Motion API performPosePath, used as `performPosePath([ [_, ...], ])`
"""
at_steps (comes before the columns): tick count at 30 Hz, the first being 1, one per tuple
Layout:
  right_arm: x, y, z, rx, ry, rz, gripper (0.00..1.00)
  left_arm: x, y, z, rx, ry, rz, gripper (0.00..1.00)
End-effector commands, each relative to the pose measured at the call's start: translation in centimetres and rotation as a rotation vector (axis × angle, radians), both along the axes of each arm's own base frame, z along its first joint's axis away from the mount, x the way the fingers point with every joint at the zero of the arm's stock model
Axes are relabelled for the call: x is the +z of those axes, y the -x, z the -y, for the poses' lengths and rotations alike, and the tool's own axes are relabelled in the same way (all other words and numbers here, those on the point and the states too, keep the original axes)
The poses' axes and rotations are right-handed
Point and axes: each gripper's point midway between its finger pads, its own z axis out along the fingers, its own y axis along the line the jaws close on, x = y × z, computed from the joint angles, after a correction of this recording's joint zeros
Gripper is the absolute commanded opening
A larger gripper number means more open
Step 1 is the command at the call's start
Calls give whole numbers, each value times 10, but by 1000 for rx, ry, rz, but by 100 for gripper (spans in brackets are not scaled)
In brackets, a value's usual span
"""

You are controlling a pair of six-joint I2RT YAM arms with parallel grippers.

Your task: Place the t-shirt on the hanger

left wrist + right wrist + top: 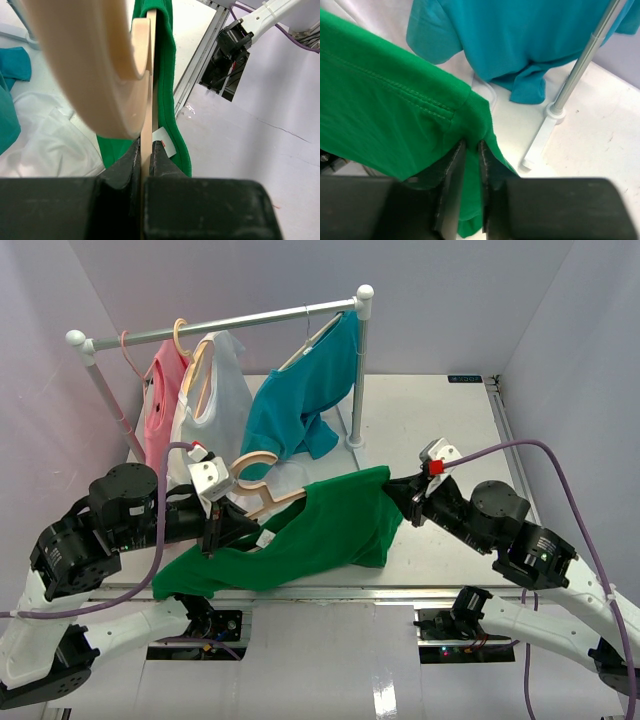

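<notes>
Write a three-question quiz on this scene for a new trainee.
1. True or false: the left gripper is shut on the hanger.
2. Pick one: the shirt hanging on the rail nearest its right-hand post is A pink, B teal-blue, C white.
3. Short answer: which garment does the right gripper pinch?

Key:
1. True.
2. B, the teal-blue shirt.
3. The green t-shirt, at its edge.
</notes>
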Motion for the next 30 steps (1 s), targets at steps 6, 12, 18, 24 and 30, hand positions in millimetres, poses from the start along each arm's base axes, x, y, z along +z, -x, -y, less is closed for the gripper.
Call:
performPosePath([
  [6,-6,-17,6,-102,4,15,8,3,5,-8,32,52,-2,0],
  [12,-7,-21,9,-131,18,24,8,-6,6,-15,63,39,-20,0],
  [18,-7,-17,2,-85,22,20,51,-19,7,-23,111,29,-63,0],
  [24,-16,-16,-1,-70,26,15,76,-42,-11,-56,370,-25,-125,0],
  [30,-11,-18,-7,-60,18,33,77,-55,-26,-75,580,-62,-208,0],
])
